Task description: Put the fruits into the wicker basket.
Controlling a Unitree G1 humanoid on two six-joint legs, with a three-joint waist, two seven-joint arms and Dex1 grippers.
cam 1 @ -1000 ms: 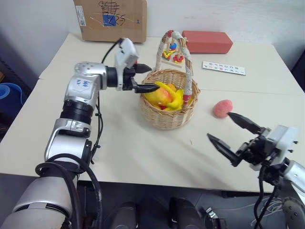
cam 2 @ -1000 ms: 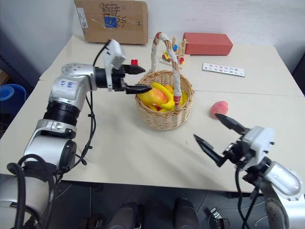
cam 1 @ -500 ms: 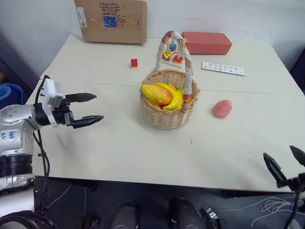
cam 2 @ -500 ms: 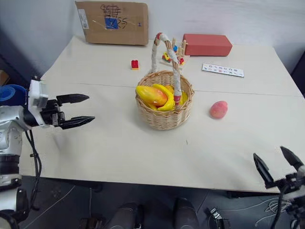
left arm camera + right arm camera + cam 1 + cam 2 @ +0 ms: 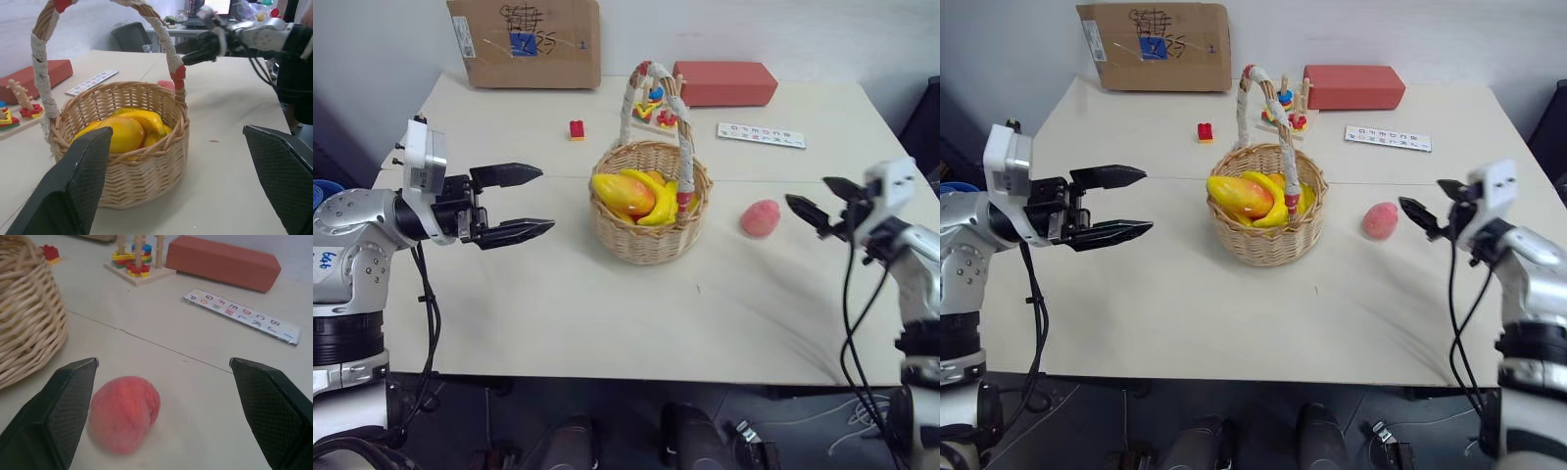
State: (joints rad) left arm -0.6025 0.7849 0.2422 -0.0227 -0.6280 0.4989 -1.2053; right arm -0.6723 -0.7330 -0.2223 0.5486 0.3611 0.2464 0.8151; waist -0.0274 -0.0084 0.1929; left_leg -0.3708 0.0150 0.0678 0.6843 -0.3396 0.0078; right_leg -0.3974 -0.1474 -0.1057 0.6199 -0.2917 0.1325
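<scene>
The wicker basket stands mid-table with the yellow, orange-blushed mango lying inside it beside other yellow fruit. The pink-red peach rests on the table just right of the basket. My left gripper hangs open and empty to the left of the basket, pointing at it from a short gap away. The left wrist view looks at the basket and the mango. My right gripper is open and empty just right of the peach, which lies between and ahead of its fingers.
A cardboard box and a long red block stand along the table's back edge. A stacking-ring toy sits right behind the basket, a small red block to its left and a letter strip to its right.
My left gripper pulled back from the basket rim to the left, leaving the mango inside. My right gripper moved from the table's front edge to just beside the peach.
</scene>
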